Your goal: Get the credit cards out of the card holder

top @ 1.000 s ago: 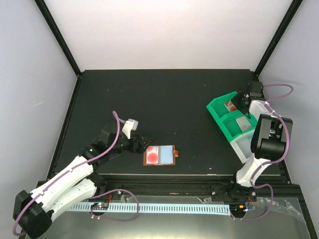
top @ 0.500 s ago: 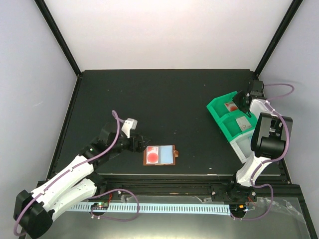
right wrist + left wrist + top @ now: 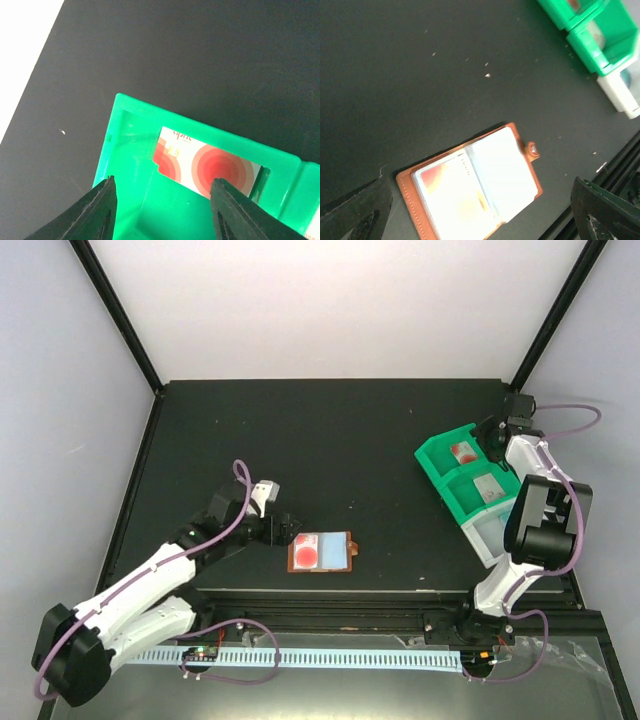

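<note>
The brown card holder point(image 3: 322, 552) lies open on the black table, near the front edge. A white credit card with a red mark point(image 3: 306, 553) sits in its left pocket. My left gripper point(image 3: 283, 527) hovers open just left of it. In the left wrist view the card holder point(image 3: 492, 150) and its card point(image 3: 452, 192) lie between and ahead of the wide-spread fingers point(image 3: 360, 212). My right gripper point(image 3: 162, 192) stands open over the far compartment of the green tray point(image 3: 125, 150), holding nothing. Another red-marked credit card point(image 3: 210, 165) lies loose in that compartment.
The green tray point(image 3: 440, 472) stands at the right edge. Its middle compartment holds a greyish card point(image 3: 489, 488), and a pale compartment point(image 3: 490, 532) adjoins it nearer the front. Black frame posts rise at the table's back corners.
My right gripper has opened and drawn back slightly, leaving the red-marked card lying in the green tray. My left arm has shifted a little beside the card holder.
</note>
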You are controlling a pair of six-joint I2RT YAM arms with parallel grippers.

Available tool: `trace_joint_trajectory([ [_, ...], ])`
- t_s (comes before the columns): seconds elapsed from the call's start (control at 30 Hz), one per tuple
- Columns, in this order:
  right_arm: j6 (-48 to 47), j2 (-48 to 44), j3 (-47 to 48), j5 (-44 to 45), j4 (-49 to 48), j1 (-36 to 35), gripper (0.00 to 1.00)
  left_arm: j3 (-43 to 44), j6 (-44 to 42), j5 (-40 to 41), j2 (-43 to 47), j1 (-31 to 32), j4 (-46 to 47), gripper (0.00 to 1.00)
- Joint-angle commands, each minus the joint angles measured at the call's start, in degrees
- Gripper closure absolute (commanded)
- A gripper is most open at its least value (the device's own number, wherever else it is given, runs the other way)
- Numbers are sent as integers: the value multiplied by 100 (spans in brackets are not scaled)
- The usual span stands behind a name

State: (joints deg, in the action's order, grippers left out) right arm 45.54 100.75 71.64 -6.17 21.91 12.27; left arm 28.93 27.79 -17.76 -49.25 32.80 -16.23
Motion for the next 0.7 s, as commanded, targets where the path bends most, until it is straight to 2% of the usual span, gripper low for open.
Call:
trace_joint_trajectory([
  [0.0,125,-375,-22,112,130,21,46,298,61,-20,-475,-77,-198,1],
  [0.23,-269,-819,-215,-561,125,-189,44,175,382,-680,-1165,-85,193,1],
  [0.33,-421,-1040,-483,-1052,52,-425,44,13,567,-819,-1334,-84,577,2],
  [0.5,-738,-1540,-958,-1423,18,-842,43,23,676,-907,-1703,-88,645,5],
  [0.67,-818,-2024,-1553,-1912,-223,-1375,44,-93,805,-1310,-1984,-85,1028,25],
])
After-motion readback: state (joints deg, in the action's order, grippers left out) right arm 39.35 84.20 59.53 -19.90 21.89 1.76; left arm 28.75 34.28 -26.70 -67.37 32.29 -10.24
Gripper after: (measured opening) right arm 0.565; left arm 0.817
